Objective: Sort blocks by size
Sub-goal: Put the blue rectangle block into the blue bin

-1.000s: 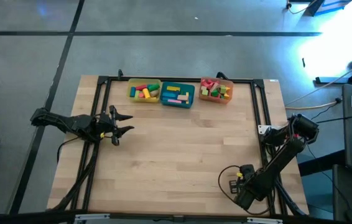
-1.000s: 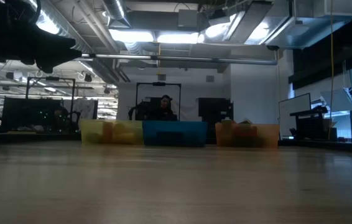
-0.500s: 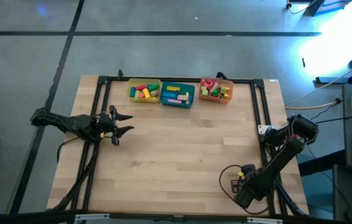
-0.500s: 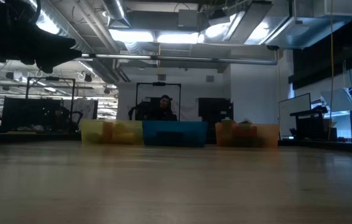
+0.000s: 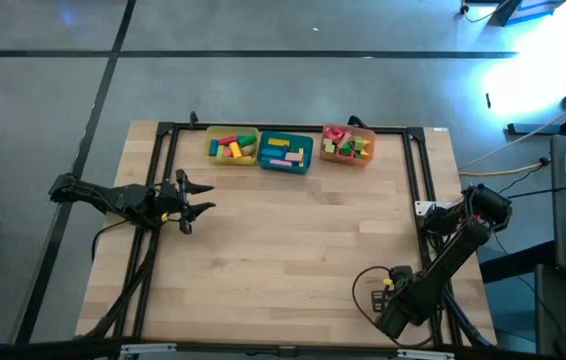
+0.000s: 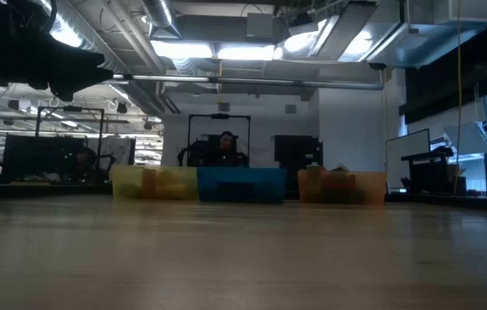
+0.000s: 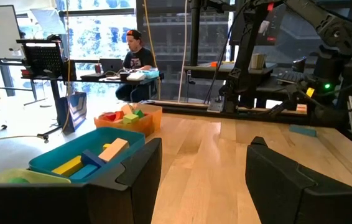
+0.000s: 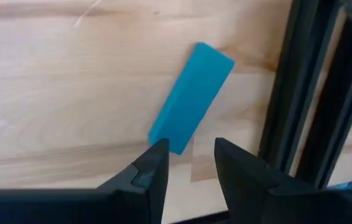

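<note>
Looked nearly done. Counted 3 trays along the far edge of the tabletop: yellow tray, teal tray and orange tray, each filled with small blocks in many colours. Could not tell from above whether sorted rightly by size.

Found just 1 blue block left out, lying flat on the wood on the right side, toward the near edge, just beside the black frame rail. Saw no other loose blocks on the wood.

Spotted the right pincer low over that spot, tips pointed at the blue block and just short of it. Showed only a small gap between the fingers, pinched nothing. Not touching the block, as far as could be seen.

Spotted the left pincer waiting above the left side, well apart from the trays. Half open, held nothing.

Left to do, probably: close on the blue block, lift it, carry it across to the tray for its size, drop it in. Long bar shape — so maybe the tray with the bigger pieces, though hard to be sure.
</note>
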Available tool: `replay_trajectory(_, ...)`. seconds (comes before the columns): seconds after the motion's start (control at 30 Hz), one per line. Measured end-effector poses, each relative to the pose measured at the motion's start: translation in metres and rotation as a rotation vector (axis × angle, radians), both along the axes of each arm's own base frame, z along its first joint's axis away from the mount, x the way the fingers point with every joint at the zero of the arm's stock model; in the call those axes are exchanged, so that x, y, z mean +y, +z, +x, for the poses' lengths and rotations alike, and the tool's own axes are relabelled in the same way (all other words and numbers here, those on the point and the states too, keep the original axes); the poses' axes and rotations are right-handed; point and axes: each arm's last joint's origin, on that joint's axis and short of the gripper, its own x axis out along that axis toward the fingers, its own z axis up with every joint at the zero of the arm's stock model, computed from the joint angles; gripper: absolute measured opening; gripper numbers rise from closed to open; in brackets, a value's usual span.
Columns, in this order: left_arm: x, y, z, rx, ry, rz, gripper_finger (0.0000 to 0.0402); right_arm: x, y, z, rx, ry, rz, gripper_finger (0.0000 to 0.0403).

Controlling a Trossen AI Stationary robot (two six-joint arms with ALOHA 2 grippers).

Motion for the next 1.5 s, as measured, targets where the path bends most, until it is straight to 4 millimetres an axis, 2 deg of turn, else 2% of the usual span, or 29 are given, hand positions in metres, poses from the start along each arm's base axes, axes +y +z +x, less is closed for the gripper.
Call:
replay_trajectory(0.13,0.0,0.0,0.0,0.0,0.0,0.0,0.0198,-0.001,-0.001,0.0,-0.011,-0.006,-0.026,0.0131)
replay_trajectory(0.3,0.0,0.0,0.0,0.0,0.0,0.0,0.0198,0.0,-0.002,0.006,-0.159,0.013,-0.074,0.0131)
replay_trajectory(0.43,0.0,0.0,0.0,0.0,0.001,0.0,0.0198,0.005,-0.002,0.011,-0.227,0.095,-0.024,0.0131)
replay_trajectory(0.5,0.0,0.0,0.0,0.0,0.0,0.0,0.0198,0.004,-0.002,0.01,-0.208,0.079,-0.027,0.0131)
replay_trajectory(0.7,0.0,0.0,0.0,-0.002,0.0,-0.008,0.0198,0.004,-0.002,0.009,-0.166,-0.135,-0.059,0.0131)
replay_trajectory(1.13,0.0,0.0,0.0,-0.001,0.0,-0.006,0.0198,0.009,-0.014,0.006,0.012,-0.195,-0.027,0.0131)
replay_trajectory(1.5,0.0,0.0,0.0,-0.001,0.0,-0.006,0.0198,0.003,-0.02,0.002,0.08,-0.198,-0.127,0.0131)
